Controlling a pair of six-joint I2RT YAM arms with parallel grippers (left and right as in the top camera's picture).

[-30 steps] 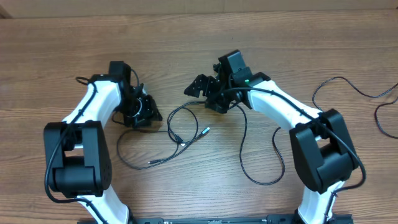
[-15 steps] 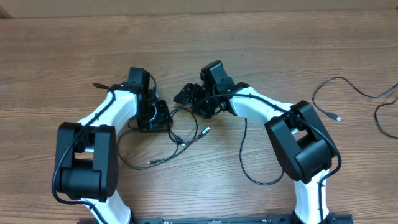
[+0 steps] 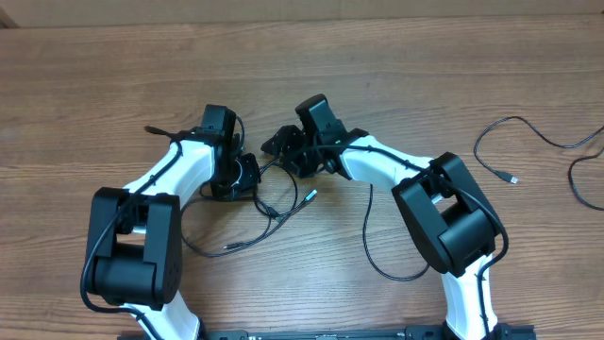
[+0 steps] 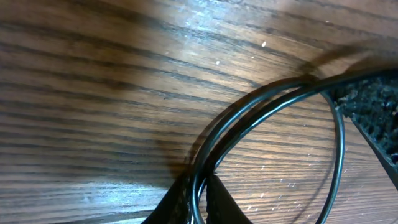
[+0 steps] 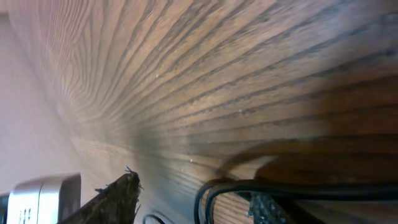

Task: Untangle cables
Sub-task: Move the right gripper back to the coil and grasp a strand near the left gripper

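Now gripping 2 strands of the cables [image 4: 196,177] with the clenched left hand [image 4: 194,202], looping across the tabletop [image 3: 377,57] toward the open right hand [image 5: 193,202], just beside.

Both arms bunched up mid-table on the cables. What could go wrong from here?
1. The left gripper pinches two strands of the cables together; pulling may tighten the tangle instead of freeing it.
2. The right gripper sits open very close to the left one, so they might collide.
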